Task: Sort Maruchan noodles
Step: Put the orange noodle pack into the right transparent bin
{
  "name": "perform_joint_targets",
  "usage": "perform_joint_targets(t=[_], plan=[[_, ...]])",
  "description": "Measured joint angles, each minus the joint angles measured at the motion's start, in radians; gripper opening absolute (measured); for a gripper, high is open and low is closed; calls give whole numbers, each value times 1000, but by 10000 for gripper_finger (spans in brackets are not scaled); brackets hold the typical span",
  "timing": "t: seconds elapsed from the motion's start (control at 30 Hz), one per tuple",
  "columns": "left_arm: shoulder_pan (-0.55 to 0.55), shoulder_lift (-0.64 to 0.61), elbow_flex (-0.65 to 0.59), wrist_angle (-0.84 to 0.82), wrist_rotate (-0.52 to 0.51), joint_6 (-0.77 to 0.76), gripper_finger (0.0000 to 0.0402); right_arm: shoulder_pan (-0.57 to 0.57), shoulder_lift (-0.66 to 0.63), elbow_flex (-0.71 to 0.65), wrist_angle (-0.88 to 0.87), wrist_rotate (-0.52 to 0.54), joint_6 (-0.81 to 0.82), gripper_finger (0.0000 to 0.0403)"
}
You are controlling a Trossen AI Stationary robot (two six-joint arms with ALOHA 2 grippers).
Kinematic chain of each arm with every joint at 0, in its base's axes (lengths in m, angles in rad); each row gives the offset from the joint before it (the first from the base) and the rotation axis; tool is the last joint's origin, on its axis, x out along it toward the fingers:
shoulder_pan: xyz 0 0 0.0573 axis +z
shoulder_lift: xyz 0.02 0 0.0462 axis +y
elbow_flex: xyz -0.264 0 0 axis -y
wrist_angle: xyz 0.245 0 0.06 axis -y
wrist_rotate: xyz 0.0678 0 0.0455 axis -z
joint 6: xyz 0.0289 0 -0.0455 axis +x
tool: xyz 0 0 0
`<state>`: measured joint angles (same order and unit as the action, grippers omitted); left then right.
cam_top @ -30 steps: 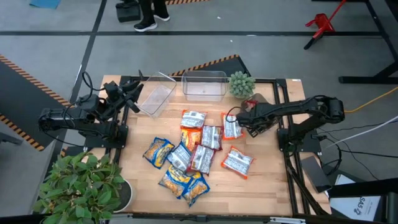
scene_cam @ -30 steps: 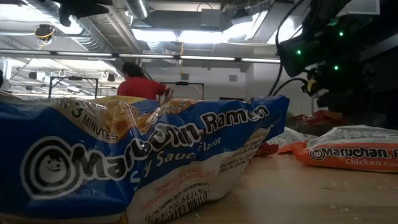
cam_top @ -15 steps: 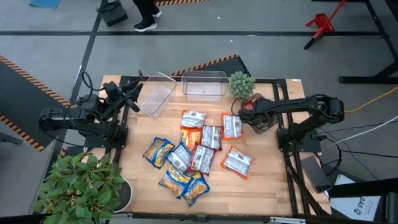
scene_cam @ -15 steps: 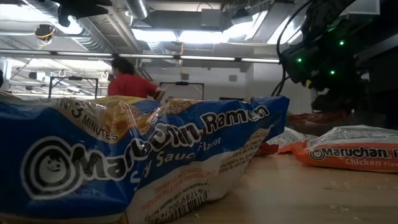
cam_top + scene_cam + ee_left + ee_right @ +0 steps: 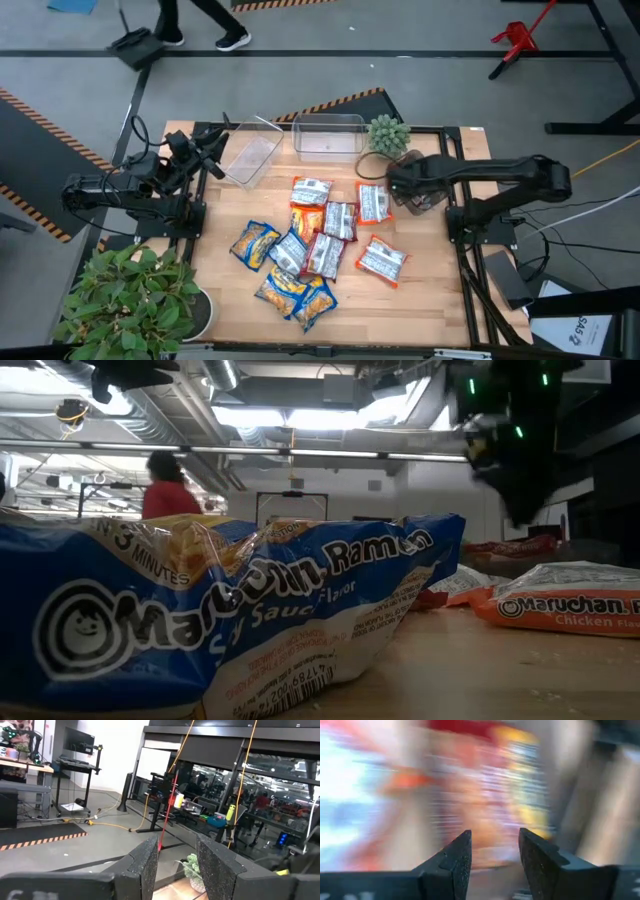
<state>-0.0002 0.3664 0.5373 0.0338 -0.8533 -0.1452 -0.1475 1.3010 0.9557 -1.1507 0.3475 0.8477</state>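
The flat, crinkly plastic Maruchan noodle packets (image 5: 318, 245) lie clustered mid-desk: light, slippery, brittle inside, best pinched by an edge. Right gripper (image 5: 393, 183) hovers right of them, fingers parted, empty; left gripper (image 5: 212, 146) waits far-left, released.

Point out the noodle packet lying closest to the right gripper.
It is the orange packet at the right end of the upper row, just beside the right gripper. The other orange packet lies farther down the table, and the rest sit further left.

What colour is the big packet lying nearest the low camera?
Blue with white lettering, on the soy sauce ramen packet; shows best in the low view.
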Motion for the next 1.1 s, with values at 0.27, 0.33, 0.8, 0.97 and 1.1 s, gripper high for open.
perform_joint_targets(t=[0.27,0.33,0.8,0.97,1.1], plan=[[0,0,0,0,63,-2,127,179,-63,34,269,-325,52,150],[0,0,0,0,74,-2,127,247,-38,33,215,-340,138,153],[0,0,0,-25,96,-1,127,449,112,-6,270,-389,372,343],[0,0,0,-28,97,-2,127,448,143,-155,540,-514,345,354],[0,0,0,-28,97,-5,127,448,142,-266,693,-523,360,350]])
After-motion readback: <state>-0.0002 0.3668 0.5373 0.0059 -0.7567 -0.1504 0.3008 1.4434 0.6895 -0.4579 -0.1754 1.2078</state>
